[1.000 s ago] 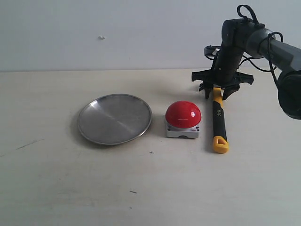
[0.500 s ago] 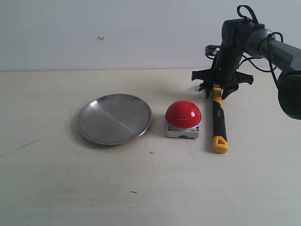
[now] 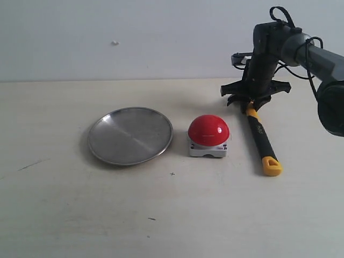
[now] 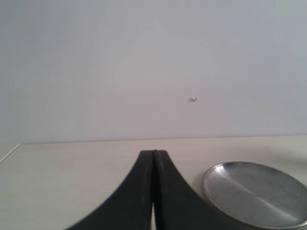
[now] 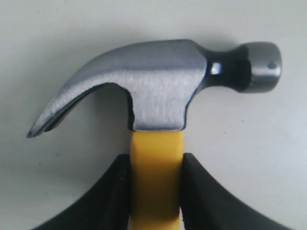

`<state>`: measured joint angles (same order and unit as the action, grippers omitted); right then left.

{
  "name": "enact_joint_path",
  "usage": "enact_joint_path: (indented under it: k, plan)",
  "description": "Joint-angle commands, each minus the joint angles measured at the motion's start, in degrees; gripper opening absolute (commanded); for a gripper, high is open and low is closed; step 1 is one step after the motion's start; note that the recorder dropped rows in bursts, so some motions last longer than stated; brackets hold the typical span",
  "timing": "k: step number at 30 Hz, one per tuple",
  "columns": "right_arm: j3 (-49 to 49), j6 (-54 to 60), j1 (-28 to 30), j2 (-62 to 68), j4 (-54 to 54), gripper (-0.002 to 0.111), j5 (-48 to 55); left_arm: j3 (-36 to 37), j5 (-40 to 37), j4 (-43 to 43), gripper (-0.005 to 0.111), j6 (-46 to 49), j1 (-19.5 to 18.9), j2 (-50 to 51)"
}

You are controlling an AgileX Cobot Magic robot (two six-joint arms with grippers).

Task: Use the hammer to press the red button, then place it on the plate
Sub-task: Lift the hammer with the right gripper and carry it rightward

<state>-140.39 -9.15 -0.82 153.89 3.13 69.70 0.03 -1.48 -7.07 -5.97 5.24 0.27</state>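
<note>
Yellow plastic of the handle is showing between the two black fingers (image 5: 115, 191) of the right gripper (image 5: 156, 165), which are clamping it from both sides just below the dark brushed-metal head of the small claw hammer (image 5: 163, 86). Seen from the exterior camera, that gripper is reaching down close to the far edge of the pale tabletop (image 3: 172, 215), toward its right side, and the yellow-and-black handle is slanting away from it, with the yellow looped end pointing toward the near right corner. Whether the head is touching the surface is not clear. A glossy red button (image 3: 208, 130) on a low grey-white square base is sitting just beside the handle, toward the middle of the tabletop and apart from it. A round silver metal plate (image 3: 130, 135) is lying near the button on the side away from the hammer, nothing resting in it. The left gripper (image 4: 153, 158) is held level, well back from the plate, its fingers pressing flat against each other with nothing between them, and a plain white wall (image 4: 144, 57) is rising behind the far edge.
</note>
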Motion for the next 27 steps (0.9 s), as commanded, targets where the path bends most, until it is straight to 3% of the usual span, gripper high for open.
enact_joint_path:
  k: [1,6,14,18,27]
  plan:
    - [0.0,2.2,0.2,-3.7,-2.1,0.000,0.3,0.0,0.2,0.2,0.000,0.0,-0.1,-0.3]
    - [2.1,2.9,-0.1,-6.4,-3.7,0.000,0.3,0.0,0.2,0.2,0.000,0.0,-0.1,-0.3]
    - [13.9,3.6,-0.1,-14.2,-1.9,0.000,0.3,0.0,0.2,0.2,0.000,0.0,-0.1,-0.3]
    - [24.2,3.6,-0.1,-21.3,-2.3,0.000,-1.2,0.0,0.2,0.2,0.000,0.0,-0.1,-0.3]
    - [54.0,5.4,-0.1,-41.9,-9.2,0.000,-18.8,0.0,0.2,0.2,0.000,0.0,-0.1,-0.3]
